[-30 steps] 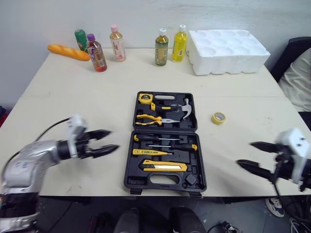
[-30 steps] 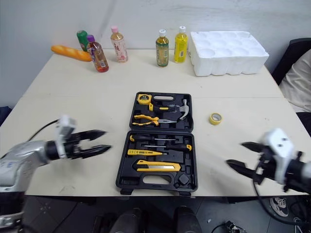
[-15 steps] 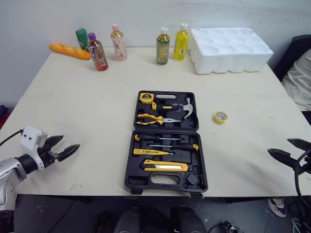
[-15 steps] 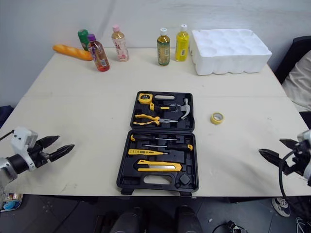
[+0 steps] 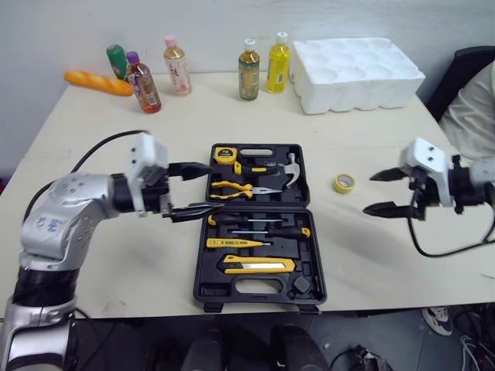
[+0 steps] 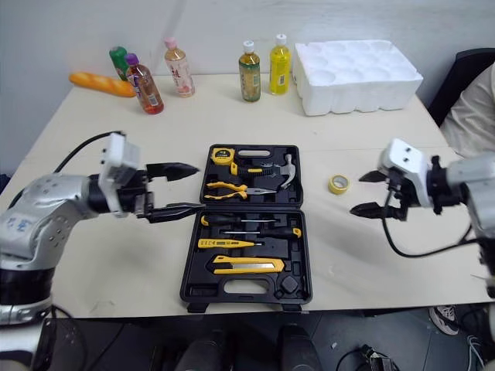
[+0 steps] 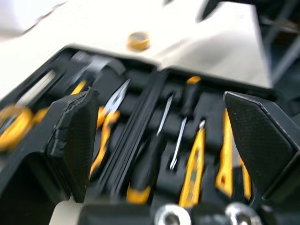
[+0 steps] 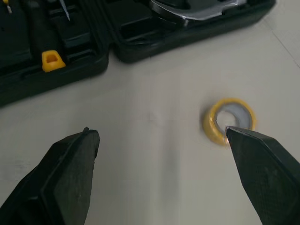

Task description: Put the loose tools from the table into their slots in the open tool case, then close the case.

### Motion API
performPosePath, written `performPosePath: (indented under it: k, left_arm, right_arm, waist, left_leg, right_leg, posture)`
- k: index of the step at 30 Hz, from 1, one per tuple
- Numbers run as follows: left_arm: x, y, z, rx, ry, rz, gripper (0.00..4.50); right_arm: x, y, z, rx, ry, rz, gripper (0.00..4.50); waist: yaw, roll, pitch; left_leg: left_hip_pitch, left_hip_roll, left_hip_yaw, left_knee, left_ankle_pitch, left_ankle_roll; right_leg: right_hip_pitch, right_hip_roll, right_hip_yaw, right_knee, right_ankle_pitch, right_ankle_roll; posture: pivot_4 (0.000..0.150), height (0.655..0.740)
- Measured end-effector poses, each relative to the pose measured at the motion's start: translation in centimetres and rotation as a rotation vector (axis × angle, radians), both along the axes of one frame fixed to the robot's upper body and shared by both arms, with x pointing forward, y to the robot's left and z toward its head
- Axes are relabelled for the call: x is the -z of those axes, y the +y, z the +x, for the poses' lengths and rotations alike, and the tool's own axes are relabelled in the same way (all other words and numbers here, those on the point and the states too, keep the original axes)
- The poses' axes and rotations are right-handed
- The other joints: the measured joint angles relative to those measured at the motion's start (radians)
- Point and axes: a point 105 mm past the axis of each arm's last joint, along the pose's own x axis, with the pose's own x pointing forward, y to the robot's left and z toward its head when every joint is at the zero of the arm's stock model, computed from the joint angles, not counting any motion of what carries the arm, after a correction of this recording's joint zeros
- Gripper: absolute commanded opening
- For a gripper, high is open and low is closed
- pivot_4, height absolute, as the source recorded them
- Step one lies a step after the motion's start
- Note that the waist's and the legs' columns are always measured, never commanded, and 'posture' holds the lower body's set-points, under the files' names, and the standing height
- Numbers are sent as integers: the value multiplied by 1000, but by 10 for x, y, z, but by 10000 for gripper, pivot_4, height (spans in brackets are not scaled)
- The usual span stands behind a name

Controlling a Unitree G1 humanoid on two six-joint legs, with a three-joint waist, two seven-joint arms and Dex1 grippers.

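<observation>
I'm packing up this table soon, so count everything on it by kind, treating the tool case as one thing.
Bottles: 5
Bread loaf: 1
Foam tray: 1
Tape roll: 1
Tool case: 1
Total: 9

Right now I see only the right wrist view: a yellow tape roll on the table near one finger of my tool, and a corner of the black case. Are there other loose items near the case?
Observer: No. From the head views, the tape roll is the only loose item near the tool case. It lies on the table to the right of the case's far half.
Operator: Where is the other arm?
Observer: The left tool is open and hovers at the case's left edge, about level with the hinge.
Operator: Is the case fully open?
Observer: Yes. It lies flat, and both halves hold tools.
</observation>
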Motion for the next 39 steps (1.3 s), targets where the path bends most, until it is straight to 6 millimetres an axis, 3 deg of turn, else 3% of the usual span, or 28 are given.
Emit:
performPosePath:
  k: [3,6,10,18,21,28,35,39]
  left_arm:
    - [-1,-12,-2,52,-1,-6,44613]
    - [-2,-20,-1,77,-4,-14,44613]
    - [-2,-22,3,74,-22,-20,44613]
    - [0,-21,8,48,-15,-27,44613]
    - [-1,-22,8,48,-17,-29,45000]
    - [-2,-24,7,58,-29,-32,45000]
    - [-2,-27,4,88,-19,-34,45000]
    - [2,-29,-6,151,27,-17,45000]
  right_arm:
    - [9,8,12,-35,48,-77,45000]
    - [10,15,27,-45,51,-159,45000]
    - [25,5,41,3,62,-301,45000]
    - [38,13,46,-2,90,-301,45000]
    - [42,12,49,14,78,-301,36522]
    - [41,9,54,34,28,-309,312]
    - [31,12,43,-16,17,-258,312]
    - [11,39,13,-131,4,-127,312]
  waist:
    - [2,0,0]
    - [3,0,0]
    - [5,-1,0]
    - [1,-1,1]
    - [2,-1,1]
    - [2,-1,1]
    - [3,-1,1]
    - [6,-1,1]
  left_leg:
    - [-3,2,1,1,0,-1]
    - [-18,2,2,9,1,-1]
    - [-21,3,1,16,1,-1]
    - [-21,3,1,17,1,0]
    - [-21,3,1,17,1,-1]
    - [-21,3,1,17,1,-1]
    - [-21,3,1,17,1,-1]
    - [-21,4,0,17,1,-1]
  right_leg:
    - [-3,3,1,2,0,0]
    - [-17,3,1,9,0,1]
    - [-18,4,1,13,0,1]
    - [-19,4,1,15,1,1]
    - [-19,4,1,15,1,1]
    - [-19,4,1,15,1,1]
    - [-19,4,1,15,1,1]
    - [-18,4,1,16,1,1]
  posture:
    - [1500,7400]
    - [1500,7400]
    - [1500,7400]
    - [1500,7400]
    - [1500,7400]
    - [1500,7400]
    - [1500,7400]
    - [1500,7400]
